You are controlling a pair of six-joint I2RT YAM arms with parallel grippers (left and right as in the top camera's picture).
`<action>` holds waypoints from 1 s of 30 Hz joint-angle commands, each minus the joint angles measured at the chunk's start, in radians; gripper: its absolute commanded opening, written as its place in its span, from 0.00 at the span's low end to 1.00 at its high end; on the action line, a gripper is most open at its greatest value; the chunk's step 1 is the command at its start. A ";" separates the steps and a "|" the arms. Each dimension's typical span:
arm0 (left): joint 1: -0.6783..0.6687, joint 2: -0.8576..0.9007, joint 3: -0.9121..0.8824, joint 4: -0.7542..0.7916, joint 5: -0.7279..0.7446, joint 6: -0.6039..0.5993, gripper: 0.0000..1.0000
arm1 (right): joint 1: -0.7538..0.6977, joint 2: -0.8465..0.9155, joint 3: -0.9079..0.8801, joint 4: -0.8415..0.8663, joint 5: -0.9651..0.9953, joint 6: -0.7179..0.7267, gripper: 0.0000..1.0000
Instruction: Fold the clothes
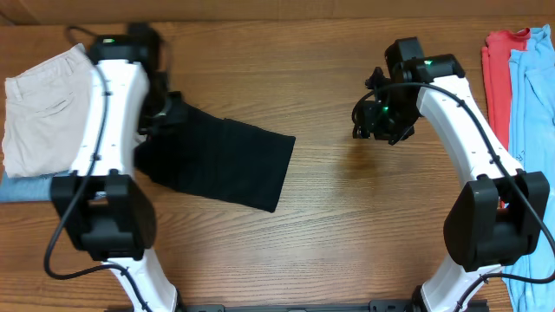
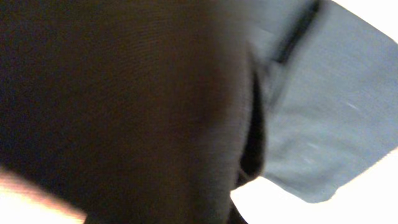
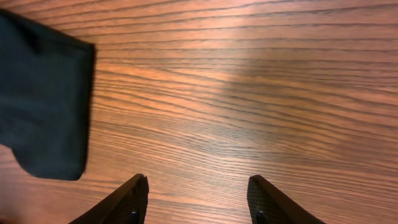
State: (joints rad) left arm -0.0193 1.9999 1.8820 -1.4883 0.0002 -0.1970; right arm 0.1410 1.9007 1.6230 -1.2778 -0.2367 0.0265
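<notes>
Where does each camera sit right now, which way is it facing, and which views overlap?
Overhead: fixed above the table, looking straight down; left arm and right arm both show, black shirt by the left arm, cream trousers far left.
Left wrist: on the left arm, pressed close against black fabric, blue-grey cloth beside it; no robot part shows clearly.
Right wrist: on the right arm, angled down at bare wood; right pincer open at the bottom edge.
Shared: overhead and right wrist both show the shirt's edge on wood.
</notes>
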 commanded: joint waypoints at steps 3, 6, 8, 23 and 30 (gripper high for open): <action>-0.169 -0.021 -0.001 -0.003 0.029 -0.075 0.07 | -0.006 -0.027 0.018 -0.010 0.027 -0.001 0.55; -0.244 -0.021 -0.017 -0.003 0.004 -0.082 0.08 | -0.006 -0.027 0.018 -0.015 0.027 -0.001 0.55; -0.286 -0.019 -0.034 -0.003 -0.012 -0.100 0.10 | -0.006 -0.027 0.018 -0.018 0.027 -0.001 0.55; -0.476 -0.018 -0.161 0.122 -0.007 -0.122 0.12 | -0.006 -0.027 0.018 -0.033 0.027 -0.001 0.55; -0.486 -0.018 -0.161 0.142 -0.007 -0.126 0.15 | -0.006 -0.027 0.018 -0.041 0.027 -0.001 0.55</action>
State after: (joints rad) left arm -0.5007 1.9999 1.7271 -1.3521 0.0025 -0.3073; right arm 0.1371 1.9007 1.6230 -1.3193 -0.2169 0.0261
